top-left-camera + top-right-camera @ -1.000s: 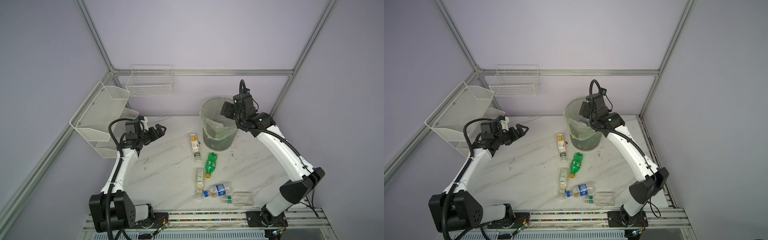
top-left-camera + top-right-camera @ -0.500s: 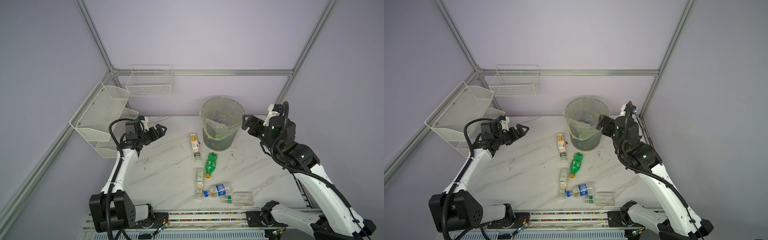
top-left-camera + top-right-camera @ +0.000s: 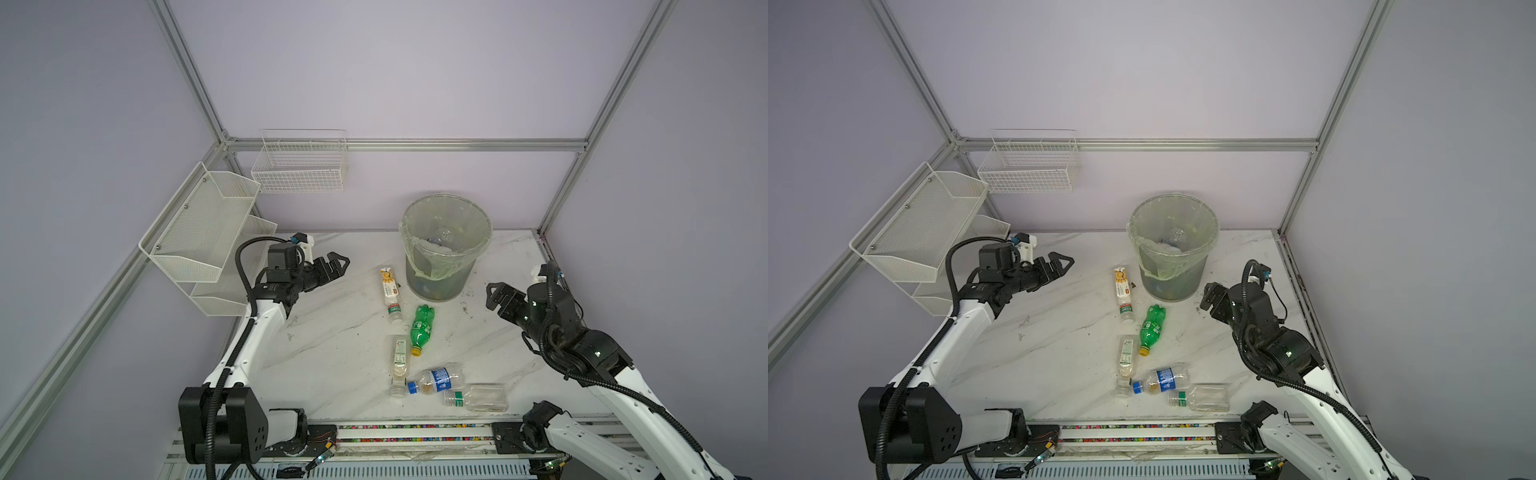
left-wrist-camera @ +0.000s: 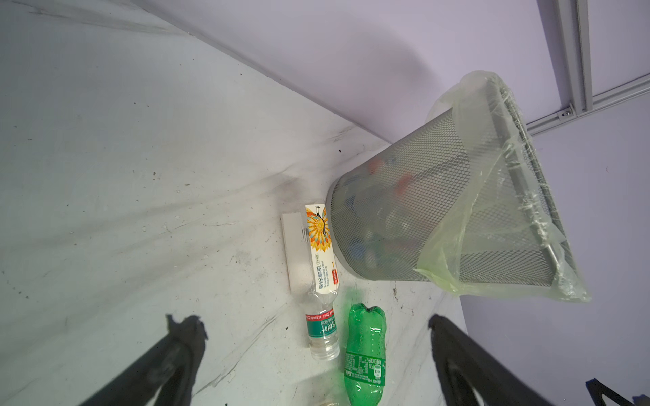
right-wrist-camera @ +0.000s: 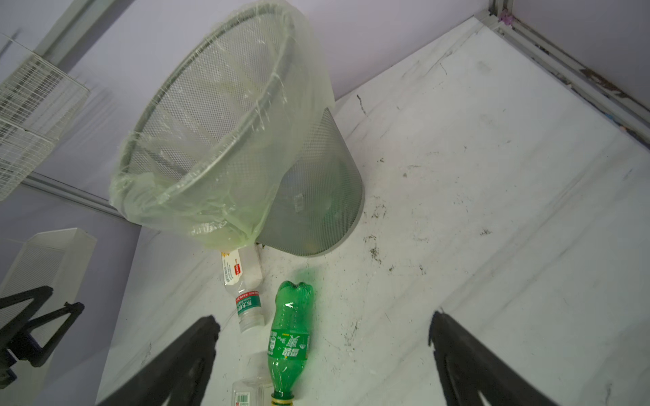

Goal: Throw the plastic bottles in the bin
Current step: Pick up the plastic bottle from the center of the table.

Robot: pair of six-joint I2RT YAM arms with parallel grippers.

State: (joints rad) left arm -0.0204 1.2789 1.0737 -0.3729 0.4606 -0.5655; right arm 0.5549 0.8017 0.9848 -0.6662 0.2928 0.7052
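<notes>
The left gripper [image 3: 337,264] and right gripper [image 3: 492,296] both gape empty; the bin [image 3: 453,286] and its bag [image 3: 430,270] blur the bottles [image 3: 440,240] inside.

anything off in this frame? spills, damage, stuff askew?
Minor only. The bin has its liner bag on unevenly: a loose flap droops down the wall facing the bottles. Dark specks and smears soil the table beside the bin's base. The bin stands upright; the plastic bottles lie on their sides, no puddle visible.
</notes>
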